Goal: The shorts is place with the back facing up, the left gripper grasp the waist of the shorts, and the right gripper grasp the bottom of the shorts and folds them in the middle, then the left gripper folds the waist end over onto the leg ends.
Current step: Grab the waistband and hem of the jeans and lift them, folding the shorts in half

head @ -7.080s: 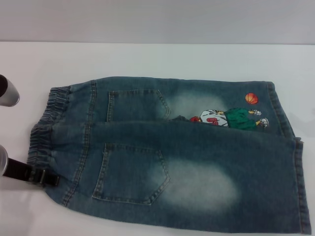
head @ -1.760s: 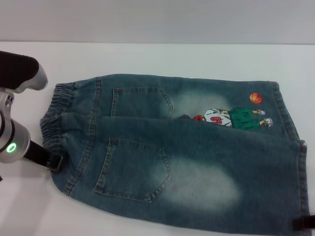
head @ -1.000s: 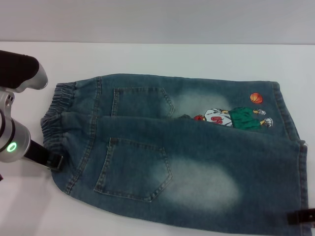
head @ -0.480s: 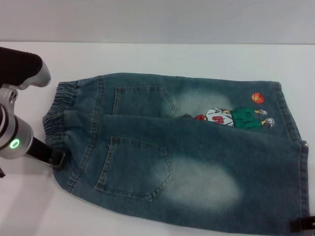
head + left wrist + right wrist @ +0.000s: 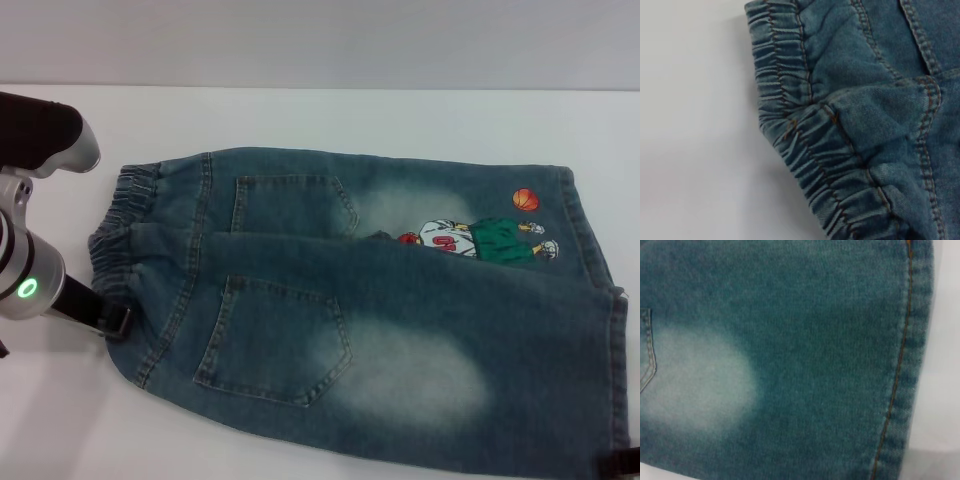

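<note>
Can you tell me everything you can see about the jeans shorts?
The shorts are faded blue denim, lying flat on the white table and already folded lengthwise, one leg over the other. Two back pockets face up, with pale washed patches beside them. The gathered elastic waistband is on the robot's left, the stitched hems on its right. A cartoon basketball player print peeks out on the far leg. The left gripper is at the waistband.

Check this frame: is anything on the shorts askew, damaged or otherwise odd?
No damage shows. The denim shorts lie folded lengthwise but unevenly: the far half shows beyond the near half, and the elastic waistband edges are staggered, near the left gripper.
</note>
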Robot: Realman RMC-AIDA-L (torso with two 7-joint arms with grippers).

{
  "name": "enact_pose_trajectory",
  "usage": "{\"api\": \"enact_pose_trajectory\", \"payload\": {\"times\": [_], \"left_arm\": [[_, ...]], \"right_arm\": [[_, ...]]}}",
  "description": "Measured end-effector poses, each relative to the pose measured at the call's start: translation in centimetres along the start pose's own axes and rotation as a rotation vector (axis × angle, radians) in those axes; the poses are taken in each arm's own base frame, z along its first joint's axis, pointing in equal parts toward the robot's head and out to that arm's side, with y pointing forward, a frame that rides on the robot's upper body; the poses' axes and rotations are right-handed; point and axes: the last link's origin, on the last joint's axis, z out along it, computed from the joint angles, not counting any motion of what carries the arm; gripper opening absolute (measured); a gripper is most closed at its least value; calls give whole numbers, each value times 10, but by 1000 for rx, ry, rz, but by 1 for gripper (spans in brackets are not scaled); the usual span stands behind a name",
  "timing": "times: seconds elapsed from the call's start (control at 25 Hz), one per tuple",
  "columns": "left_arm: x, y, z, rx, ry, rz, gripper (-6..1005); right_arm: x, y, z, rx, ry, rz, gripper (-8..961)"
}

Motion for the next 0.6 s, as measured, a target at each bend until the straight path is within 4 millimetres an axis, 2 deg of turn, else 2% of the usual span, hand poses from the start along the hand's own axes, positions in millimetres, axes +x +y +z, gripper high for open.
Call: {"api": "enact_pose_trajectory", "payload": {"times": [0.6], "left_arm": [[-2, 0, -1, -2, -4, -7, 234]], "right_arm": [[-15, 17, -6, -23, -52, -68, 681]]}}
